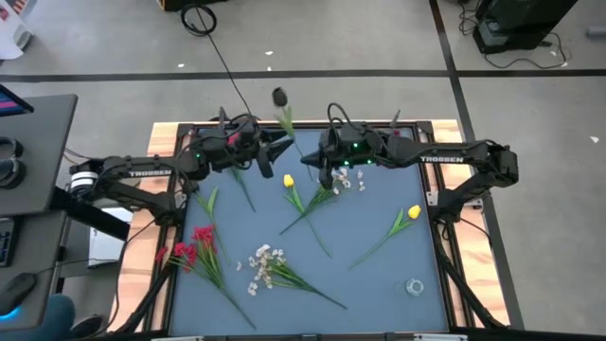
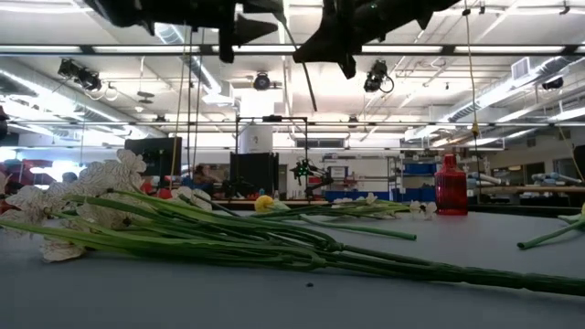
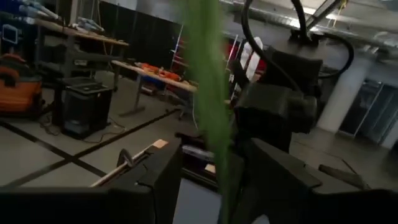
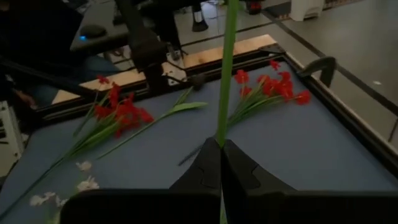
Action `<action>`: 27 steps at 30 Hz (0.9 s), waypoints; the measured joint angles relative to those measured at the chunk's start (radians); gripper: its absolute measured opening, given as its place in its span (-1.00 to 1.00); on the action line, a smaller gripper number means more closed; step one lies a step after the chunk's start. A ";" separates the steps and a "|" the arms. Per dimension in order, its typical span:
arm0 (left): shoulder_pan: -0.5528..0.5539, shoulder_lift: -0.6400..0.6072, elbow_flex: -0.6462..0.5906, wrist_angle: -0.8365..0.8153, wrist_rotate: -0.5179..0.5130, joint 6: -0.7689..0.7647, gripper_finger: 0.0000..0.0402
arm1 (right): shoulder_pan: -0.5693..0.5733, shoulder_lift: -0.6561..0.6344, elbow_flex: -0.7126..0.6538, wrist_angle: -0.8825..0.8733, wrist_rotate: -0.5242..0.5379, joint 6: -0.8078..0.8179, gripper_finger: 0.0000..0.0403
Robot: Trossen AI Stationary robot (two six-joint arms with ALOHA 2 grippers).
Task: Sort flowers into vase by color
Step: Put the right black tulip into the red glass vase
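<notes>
We see both grippers raised over the table's [image 1: 431, 284] far edge. The right gripper [image 4: 221, 149] is clamped tight on a green stem [image 4: 226, 68], and the left gripper [image 3: 211, 168] has its fingers [image 3: 165, 174] apart with the same stem between them. That flower's dark bloom [image 1: 279, 96] sticks out past the far edge. On the mat: red flowers [image 1: 194, 244] near left, white sprays [image 1: 262, 263] near centre, yellow tulips [image 1: 289, 180] mid and right [image 1: 414, 212]. A red bottle [image 2: 450, 185] stands beyond.
</notes>
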 joint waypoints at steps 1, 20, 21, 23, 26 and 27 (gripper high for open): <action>0.000 0.007 0.017 -0.018 0.006 0.006 -0.04 | 0.001 0.000 0.000 0.002 0.002 0.000 -0.99; -0.005 0.032 0.112 -0.275 0.058 0.047 -0.94 | -0.023 -0.074 0.000 -0.005 0.050 0.070 -0.24; -0.007 0.031 0.112 -0.292 0.059 0.055 -0.94 | -0.028 -0.090 0.000 0.000 0.056 0.065 -0.19; -0.017 0.032 0.112 -0.313 0.062 0.075 -0.95 | -0.039 -0.113 0.000 0.023 0.056 0.054 -0.12; -0.033 0.032 0.112 -0.321 0.066 0.115 -0.95 | -0.056 -0.110 0.000 0.076 -0.026 0.051 -0.09; -0.038 0.032 0.112 -0.323 0.066 0.128 -0.95 | -0.058 -0.104 0.000 0.093 -0.056 0.051 -0.09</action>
